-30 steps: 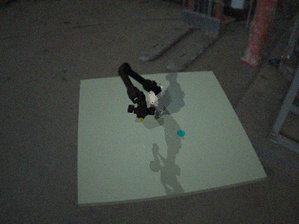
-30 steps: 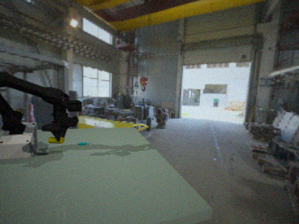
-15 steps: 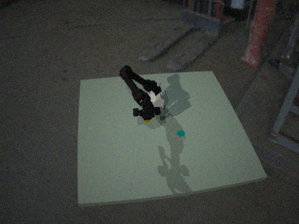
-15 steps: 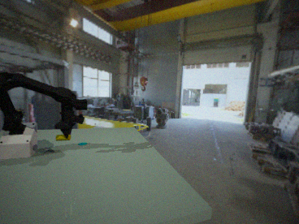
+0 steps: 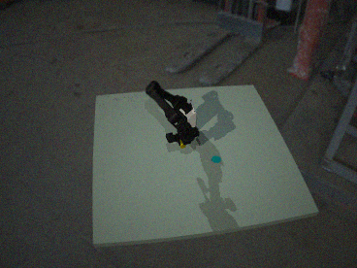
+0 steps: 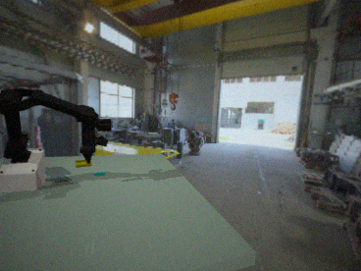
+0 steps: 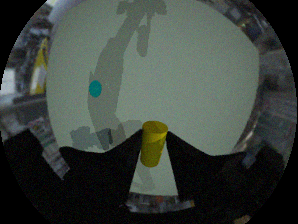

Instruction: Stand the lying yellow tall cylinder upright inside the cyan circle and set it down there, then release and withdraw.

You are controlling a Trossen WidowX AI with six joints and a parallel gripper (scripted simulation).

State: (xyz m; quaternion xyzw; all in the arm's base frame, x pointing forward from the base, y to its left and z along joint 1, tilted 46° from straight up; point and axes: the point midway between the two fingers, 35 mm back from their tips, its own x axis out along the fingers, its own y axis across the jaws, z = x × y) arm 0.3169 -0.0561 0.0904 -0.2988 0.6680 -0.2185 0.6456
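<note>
We see the gripper [image 7: 153, 163] clamped on the yellow tall cylinder [image 7: 153, 141], held above the table [image 7: 200, 76]; cyan circle [image 7: 95, 88] sits at ten o'clock, well apart.

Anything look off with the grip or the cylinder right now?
Nothing stands out. The gripper is shut on the yellow cylinder, which is horizontal in the exterior view, lifted off the table, not yet at the cyan circle.

I see a pale green bench [image 5: 146, 214] on a dim grey concrete floor [image 6: 275, 196]. Beyond the hand, tall windows [image 6: 116, 99] and a wide open doorway [image 6: 260, 110] glow bright; yellow crane beams [image 6: 211, 12] span overhead, with cluttered machinery [image 6: 152, 133] along the walls.
</note>
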